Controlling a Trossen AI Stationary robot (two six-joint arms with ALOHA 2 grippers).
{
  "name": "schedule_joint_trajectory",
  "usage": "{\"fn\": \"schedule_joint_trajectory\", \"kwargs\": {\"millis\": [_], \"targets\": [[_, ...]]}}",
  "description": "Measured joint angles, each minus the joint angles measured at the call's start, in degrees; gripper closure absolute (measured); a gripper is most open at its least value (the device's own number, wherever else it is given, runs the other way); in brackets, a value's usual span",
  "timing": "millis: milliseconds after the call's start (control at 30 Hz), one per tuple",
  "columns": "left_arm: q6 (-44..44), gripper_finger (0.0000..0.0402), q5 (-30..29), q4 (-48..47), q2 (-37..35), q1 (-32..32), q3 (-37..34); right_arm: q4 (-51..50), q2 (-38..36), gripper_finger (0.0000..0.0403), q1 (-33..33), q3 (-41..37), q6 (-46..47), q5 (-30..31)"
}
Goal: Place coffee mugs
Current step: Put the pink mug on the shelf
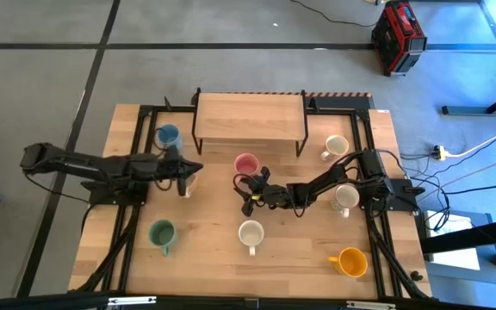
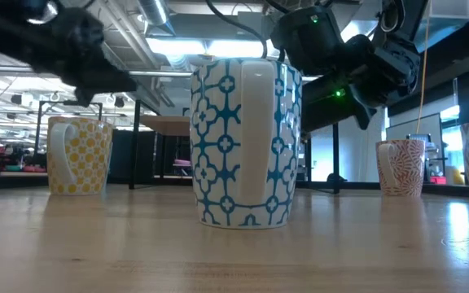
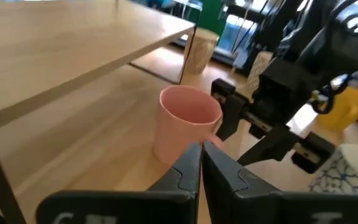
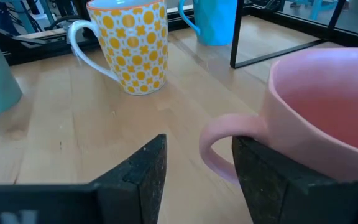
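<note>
The pink mug stands upright on the table in front of the wooden shelf. My right gripper is just near of it and open. In the right wrist view the pink mug's handle loop lies between the fingers of the right gripper. My left gripper is shut and hovers over a yellow-patterned mug. In its wrist view the left gripper points at the pink mug. Blue, green, orange and several cream-white mugs stand around. My right gripper has one finger close against the root of the pink mug's handle and the other finger well apart from the loop. I cannot tell whether it touches. It comes level, and the mug stands upright on the table.
The shelf riser on black legs stands at the far middle. A white mug with a blue pattern is near the right gripper and fills the low view. Cream mugs sit by the right arm. Bare wood lies at the near edge.
</note>
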Motion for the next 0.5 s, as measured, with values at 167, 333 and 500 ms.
{"fn": "schedule_joint_trajectory", "kwargs": {"millis": [167, 333, 500], "targets": [[0.02, 0.0392, 2.53, -2.01, 12.55, 1.84, 6.48, -0.04, -0.02, 0.0228, 0.01, 0.0, 0.0, -0.01], [0.33, 0.0392, 4.9, -8.21, 23.04, 4.47, 13.31, -0.04, -0.04, 0.0228, 0.0, 0.0, 0.0, -0.02], [3.03, 0.0392, 5.44, -9.84, 31.49, 7.54, 18.93, -0.04, -0.04, 0.0228, 0.02, 0.0, 0.0, -0.02]]}}
